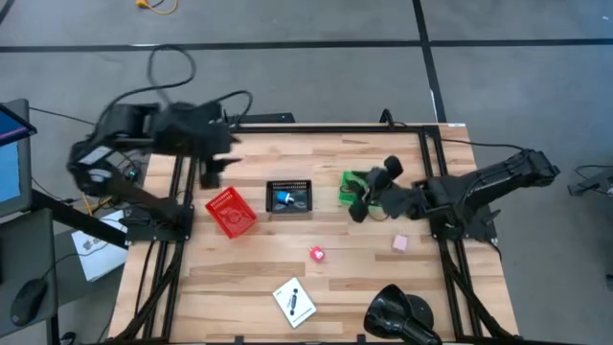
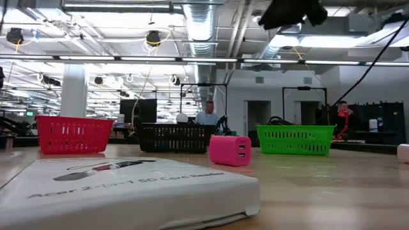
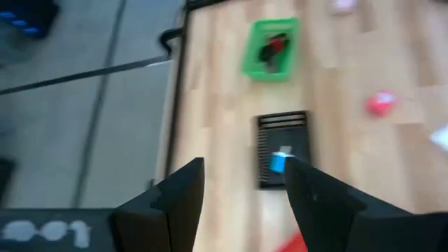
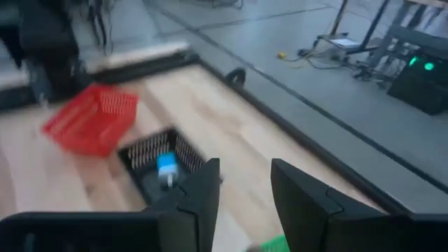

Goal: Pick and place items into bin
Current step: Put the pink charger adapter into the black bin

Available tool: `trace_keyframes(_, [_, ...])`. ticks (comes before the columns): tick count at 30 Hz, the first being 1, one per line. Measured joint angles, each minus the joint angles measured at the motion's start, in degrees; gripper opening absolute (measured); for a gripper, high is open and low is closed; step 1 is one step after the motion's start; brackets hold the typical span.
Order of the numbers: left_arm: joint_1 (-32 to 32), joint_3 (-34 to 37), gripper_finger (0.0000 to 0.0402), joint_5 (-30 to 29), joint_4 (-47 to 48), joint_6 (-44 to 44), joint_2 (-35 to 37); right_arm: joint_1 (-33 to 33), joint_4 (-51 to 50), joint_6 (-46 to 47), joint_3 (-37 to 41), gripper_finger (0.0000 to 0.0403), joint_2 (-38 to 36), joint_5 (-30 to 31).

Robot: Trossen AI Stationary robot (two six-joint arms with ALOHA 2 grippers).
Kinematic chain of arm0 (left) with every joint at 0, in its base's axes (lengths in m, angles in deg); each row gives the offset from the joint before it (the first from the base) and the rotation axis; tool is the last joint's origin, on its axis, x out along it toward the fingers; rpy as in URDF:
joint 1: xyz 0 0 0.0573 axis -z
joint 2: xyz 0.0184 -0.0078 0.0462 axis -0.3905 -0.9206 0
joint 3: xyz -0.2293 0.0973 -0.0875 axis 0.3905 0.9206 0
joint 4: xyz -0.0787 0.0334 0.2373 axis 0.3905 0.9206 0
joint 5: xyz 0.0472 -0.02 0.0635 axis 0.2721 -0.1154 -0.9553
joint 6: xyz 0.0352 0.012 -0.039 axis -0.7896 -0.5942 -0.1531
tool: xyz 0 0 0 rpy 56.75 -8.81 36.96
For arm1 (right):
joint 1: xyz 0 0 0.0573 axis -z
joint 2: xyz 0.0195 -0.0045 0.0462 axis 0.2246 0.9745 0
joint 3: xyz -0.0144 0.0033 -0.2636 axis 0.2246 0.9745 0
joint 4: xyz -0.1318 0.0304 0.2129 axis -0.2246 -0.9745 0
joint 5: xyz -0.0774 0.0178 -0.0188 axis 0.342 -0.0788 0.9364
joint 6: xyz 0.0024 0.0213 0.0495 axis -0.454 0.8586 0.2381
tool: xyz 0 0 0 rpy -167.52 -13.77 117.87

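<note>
Grey concrete floor [image 1: 316, 24] around desk, dark seam lines crossing it. Desk [image 1: 335, 278] of pale wood planks, black metal frame at edges. Yellow cable [image 1: 156, 6] on floor at far side. Monitor edge [image 1: 11, 158] and computer mouse [image 1: 27, 301] on grey side surface beside desk. Room beyond: open ceiling with silver ducts [image 2: 203, 25], pipes, strip lights [image 2: 160, 59]; white column [image 2: 73, 89]; two seated persons [image 2: 207, 114] far back among dark racks.
</note>
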Motion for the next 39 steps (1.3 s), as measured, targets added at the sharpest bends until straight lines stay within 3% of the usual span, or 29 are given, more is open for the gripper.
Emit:
trace_keyframes(4, [2.7, 13.0, 0.0187, 2.8, -5.2, 3.2, 9.5, 1.0, 0.4, 3.5, -2.5, 0.0123, -0.3, -0.3])
trace_keyframes(7, [5.8, 28.0, 0.0187, 6.2, -17.6, 3.6, 16.9, 1.0, 0.2, 5.4, -2.7, 0.0123, -0.1, -0.5])
trace_keyframes(10, [8.3, 44.3, 0.0187, 10.8, -34.7, 3.7, 22.3, 1.0, -0.8, 5.5, -2.7, 0.0123, 0.3, -0.5])
trace_keyframes(13, [9.8, 59.5, 0.0187, 10.9, -54.0, 7.3, 24.4, 1.0, -0.5, 6.2, -2.7, 0.0123, 0.3, -0.5])
trace_keyframes(16, [10.0, 73.2, 0.0187, 11.0, -78.7, 11.8, 22.2, 0.9, -0.6, 6.3, -2.7, 0.0123, 0.3, -0.5])
trace_keyframes(19, [9.8, 81.8, 0.0187, 14.1, -103.5, 8.0, 15.9, 0.6, -0.6, 6.0, -2.7, 0.0123, 0.3, -0.4])
trace_keyframes(21, [9.8, 83.1, 0.0187, 16.9, -112.4, 6.5, 10.6, 0.5, -0.6, 6.0, -2.7, 0.0123, 0.3, -0.5])
trace_keyframes(24, [9.5, 80.3, 0.0187, 21.5, -112.4, 6.9, 2.9, -0.1, -0.6, 6.0, -2.7, 0.0123, 0.3, -0.4])
trace_keyframes(28, [9.5, 72.4, 0.0187, 25.6, -106.2, 1.3, -7.1, -0.2, -0.6, 6.0, -2.7, 0.0123, 0.3, -0.4])
trace_keyframes(33, [9.6, 59.7, 0.0187, 33.5, -89.2, -9.9, -17.3, -0.2, -0.6, 6.0, -2.7, 0.0123, 0.3, -0.9])
trace_keyframes(36, [9.5, 53.6, 0.0187, 33.7, -80.0, -15.0, -23.0, -0.2, -0.6, 6.0, -2.6, 0.0123, 0.3, -1.7])
trace_keyframes(39, [9.5, 50.2, 0.0187, 33.7, -77.8, -15.6, -28.6, -0.2, -0.6, 6.0, -2.7, 0.0123, 0.3, -1.7])
